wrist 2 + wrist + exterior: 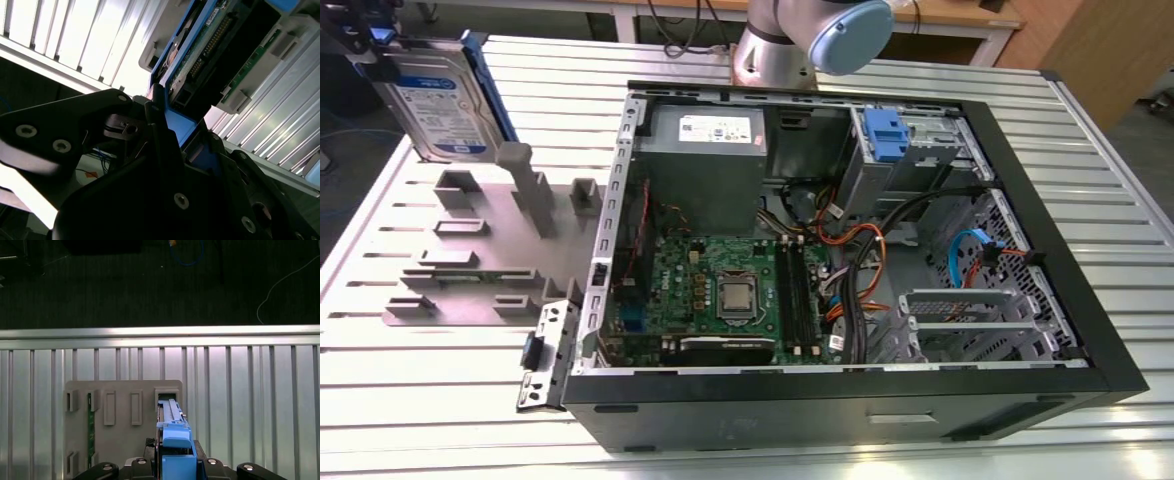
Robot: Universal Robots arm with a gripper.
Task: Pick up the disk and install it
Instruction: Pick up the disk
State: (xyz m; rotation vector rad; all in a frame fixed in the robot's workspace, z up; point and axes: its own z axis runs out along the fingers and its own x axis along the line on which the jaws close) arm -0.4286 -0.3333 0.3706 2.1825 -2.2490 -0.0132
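The disk (pixel 443 105), a silver hard drive with a white-and-blue label and a blue carrier frame, stands upright on its edge at the far left of the exterior view. My gripper (pixel 376 42) is shut on its top end. It hangs over the far end of the grey slotted fixture (pixel 480 250). In the first wrist view the blue frame (pixel 175 440) sits between my fingers (pixel 105 470), above an open slot (pixel 167 396) in the fixture. The second wrist view shows the disk's green circuit board side (pixel 210 45).
An open black computer case (pixel 1047 210) lies to the exterior view's right of the fixture, with a grey power supply (pixel 707 150), a blue latch on a metal cage (pixel 887 135), a motherboard (pixel 720 290) and a drive bay (pixel 974 320). The slatted table's edge (pixel 160 332) is close by.
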